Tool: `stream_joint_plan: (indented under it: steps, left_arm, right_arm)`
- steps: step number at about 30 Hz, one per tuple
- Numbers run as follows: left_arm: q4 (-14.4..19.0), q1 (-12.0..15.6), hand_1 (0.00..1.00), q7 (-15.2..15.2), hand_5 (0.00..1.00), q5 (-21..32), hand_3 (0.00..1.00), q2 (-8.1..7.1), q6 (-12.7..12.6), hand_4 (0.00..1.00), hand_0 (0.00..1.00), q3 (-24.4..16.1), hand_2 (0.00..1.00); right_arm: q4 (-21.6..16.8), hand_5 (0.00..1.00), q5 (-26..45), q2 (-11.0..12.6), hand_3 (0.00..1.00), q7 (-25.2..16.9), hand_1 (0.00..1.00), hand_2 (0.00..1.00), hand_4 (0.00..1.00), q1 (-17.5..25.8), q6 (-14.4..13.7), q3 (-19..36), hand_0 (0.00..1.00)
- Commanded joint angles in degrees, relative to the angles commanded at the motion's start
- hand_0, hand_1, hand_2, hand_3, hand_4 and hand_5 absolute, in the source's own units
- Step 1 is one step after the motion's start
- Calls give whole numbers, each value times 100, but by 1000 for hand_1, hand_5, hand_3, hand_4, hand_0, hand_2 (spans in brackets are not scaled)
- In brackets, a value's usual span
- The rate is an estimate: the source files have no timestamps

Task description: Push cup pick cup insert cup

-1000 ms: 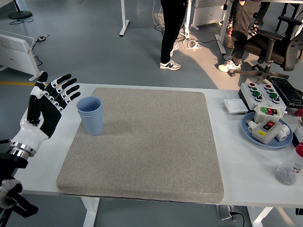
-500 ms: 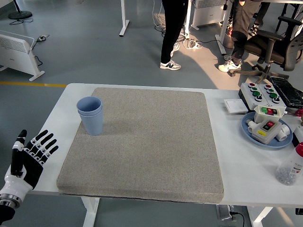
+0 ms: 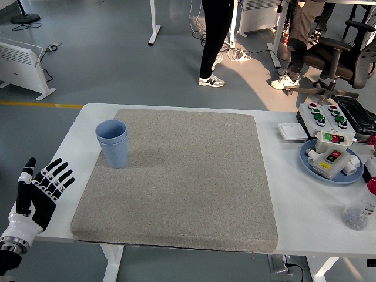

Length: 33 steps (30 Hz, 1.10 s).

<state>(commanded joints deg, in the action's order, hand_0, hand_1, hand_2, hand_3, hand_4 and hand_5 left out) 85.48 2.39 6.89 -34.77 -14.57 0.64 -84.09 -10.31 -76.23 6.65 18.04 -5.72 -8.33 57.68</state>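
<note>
Nested blue cups [image 3: 113, 143] show no readable writing; left hand [image 3: 36, 196] spread

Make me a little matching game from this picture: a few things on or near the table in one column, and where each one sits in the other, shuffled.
Things:
1. blue cups
2. left hand
3. blue plate
4. grey mat

Places:
A. spread over the middle of the white table
B. at the table's right edge, carrying a button box
C. nested together, upright on the mat's far left corner
D. fingers spread, off the table's near left edge, holding nothing

Pairs: 1-C, 2-D, 3-B, 4-A
</note>
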Motion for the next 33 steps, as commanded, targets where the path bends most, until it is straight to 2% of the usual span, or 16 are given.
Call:
stream_joint_plan:
  steps: [14, 20, 33]
  left_arm:
    - [-35, -147, 839, 5, 998, -111, 756, 27, -98, 722, 831, 48, 835]
    - [-47, -73, 833, 40, 998, -142, 751, 81, -139, 719, 829, -65, 827]
    - [-38, -118, 826, 30, 998, -244, 748, 60, -127, 716, 827, -27, 822]
  right_arm:
    - [0, 751, 331, 15, 604, -178, 547, 600, 165, -83, -4, -146, 529]
    - [0, 751, 855, 1, 598, -313, 547, 597, 162, -123, 4, -562, 530]
    - [0, 770, 790, -41, 589, -356, 547, 596, 157, -121, 10, -369, 529]
